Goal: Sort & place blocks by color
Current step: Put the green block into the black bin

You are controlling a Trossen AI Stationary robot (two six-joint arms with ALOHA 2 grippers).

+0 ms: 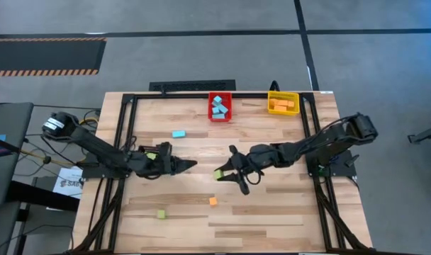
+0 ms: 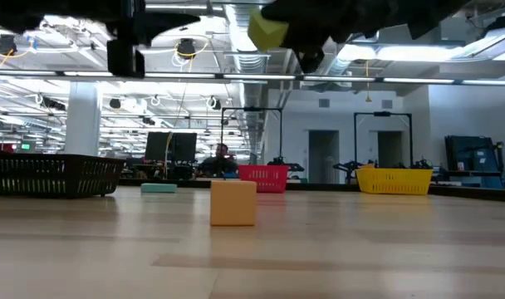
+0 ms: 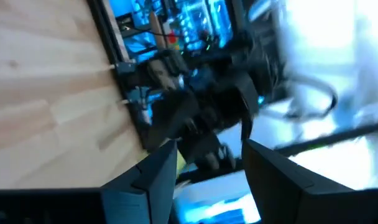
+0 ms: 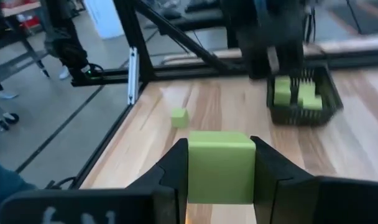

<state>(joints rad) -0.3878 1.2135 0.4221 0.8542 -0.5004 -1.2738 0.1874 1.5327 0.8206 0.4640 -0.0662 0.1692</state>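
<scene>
My right gripper is over the middle of the table, shut on a green block; the low view shows that block high above the tabletop. My left gripper hangs open just left of it, holding nothing; its wrist view looks between its fingers at the right arm. Three blocks lie loose on the wood: a light blue one, an orange one and a green one. The green one also shows in the right wrist view. My right gripper pinches the green block between its two fingers, one finger on each of two opposite side faces. The fingers reach in from the table's right side. The block is lifted clear of the table and sits square in the hold.
At the far edge stand a red bin with light blue blocks and a yellow bin with orange blocks. A black bin with green blocks sits on the left, under the left arm. A black frame rail borders the table.
</scene>
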